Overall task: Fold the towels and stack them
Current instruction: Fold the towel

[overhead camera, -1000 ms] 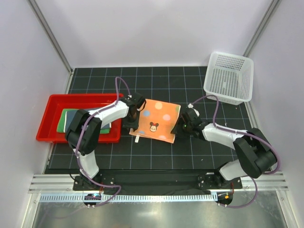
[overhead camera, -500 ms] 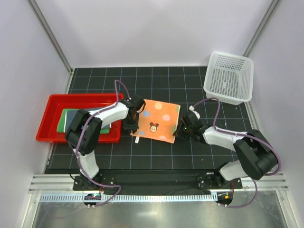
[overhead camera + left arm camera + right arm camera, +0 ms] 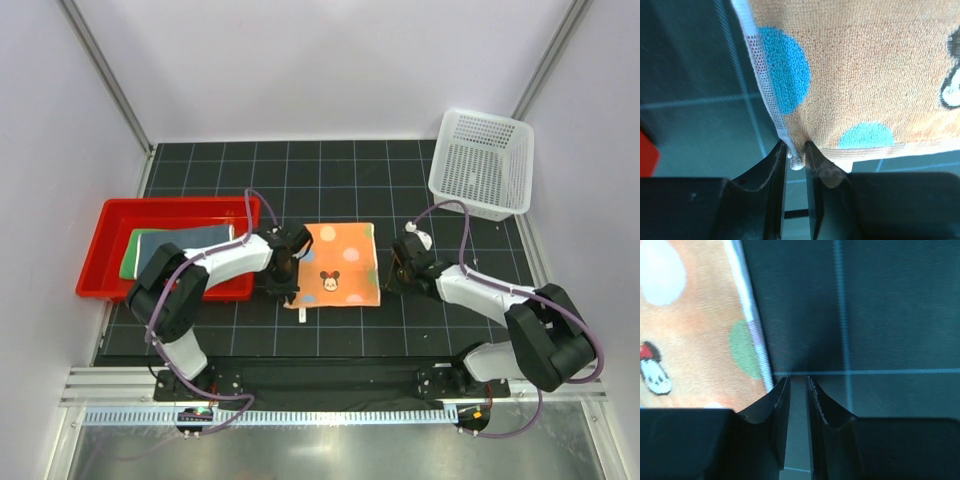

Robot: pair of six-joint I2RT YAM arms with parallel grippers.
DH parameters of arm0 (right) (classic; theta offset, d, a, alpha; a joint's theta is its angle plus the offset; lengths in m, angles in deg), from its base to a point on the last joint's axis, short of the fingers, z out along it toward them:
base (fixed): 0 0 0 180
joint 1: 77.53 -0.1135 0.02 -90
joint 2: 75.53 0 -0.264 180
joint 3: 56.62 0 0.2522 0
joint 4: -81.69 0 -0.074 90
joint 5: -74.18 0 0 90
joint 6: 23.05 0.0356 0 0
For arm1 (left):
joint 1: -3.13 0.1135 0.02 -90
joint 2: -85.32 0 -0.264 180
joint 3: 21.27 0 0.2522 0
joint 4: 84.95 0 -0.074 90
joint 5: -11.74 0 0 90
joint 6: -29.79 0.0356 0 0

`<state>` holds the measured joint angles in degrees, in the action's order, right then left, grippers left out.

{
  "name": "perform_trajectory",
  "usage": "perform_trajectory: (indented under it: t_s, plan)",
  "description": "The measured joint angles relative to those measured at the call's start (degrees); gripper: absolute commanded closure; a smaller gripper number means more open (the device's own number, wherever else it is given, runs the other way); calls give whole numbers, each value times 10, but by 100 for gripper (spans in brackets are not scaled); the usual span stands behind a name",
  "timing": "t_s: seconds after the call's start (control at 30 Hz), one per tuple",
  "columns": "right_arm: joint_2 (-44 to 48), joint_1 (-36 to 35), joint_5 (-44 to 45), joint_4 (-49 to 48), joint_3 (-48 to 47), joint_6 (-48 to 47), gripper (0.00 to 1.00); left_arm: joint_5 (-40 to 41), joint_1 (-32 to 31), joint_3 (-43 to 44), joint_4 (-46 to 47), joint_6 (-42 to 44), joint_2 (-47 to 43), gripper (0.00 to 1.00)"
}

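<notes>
Top view, towels: you count three. The orange towel [image 3: 340,278], a flat near-square with coloured dots and a cartoon mouse, lies on the black gridded mat [image 3: 330,180] between your two arms.
Top view, stack: the green towel [image 3: 130,252] and the dark blue towel [image 3: 185,238] lie folded inside the red tray [image 3: 105,215], blue on top, green showing along its left side.
Top view, containers: one tray of glossy rigid plastic at the left; one white mesh basket [image 3: 482,165] at the far right corner, well apart from the towels.
Top view, grippers: two. Your left gripper [image 3: 283,290] sits at the orange towel's near left corner, your right gripper [image 3: 393,275] just beside its right edge. You cannot judge the jaws from here.
Left wrist view, grip: only here do you see the jaws letting go of that corner, a nub of looped terry between them. The hem is white and woven, with two blue dots nearby.
Right wrist view, grip: jaws set almost together over bare mat, nothing between them. The towel's white-hemmed edge lies just to their left, with a green dot and part of the cartoon figure.
</notes>
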<state>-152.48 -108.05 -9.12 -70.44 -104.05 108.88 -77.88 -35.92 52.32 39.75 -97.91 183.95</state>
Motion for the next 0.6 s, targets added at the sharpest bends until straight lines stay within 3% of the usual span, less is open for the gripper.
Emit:
perform_trajectory:
  t_s: [0.2, 0.33, 0.5, 0.6]
  plan:
    - [12, 22, 9, 59, -19, -40, 62, -3, -23, -4, -21, -26, -17, 61]
    - [24, 23, -8, 106, -67, -80, 56, 35, -24, 61, -86, -17, -18, 56]
    - [-1, 49, -141, 99, -179, -176, 53, 12, 35, 207, -89, 47, -17, 52]
    - [-70, 73, -213, 104, -277, -256, 48, -43, 98, 265, -63, 103, -10, 52]
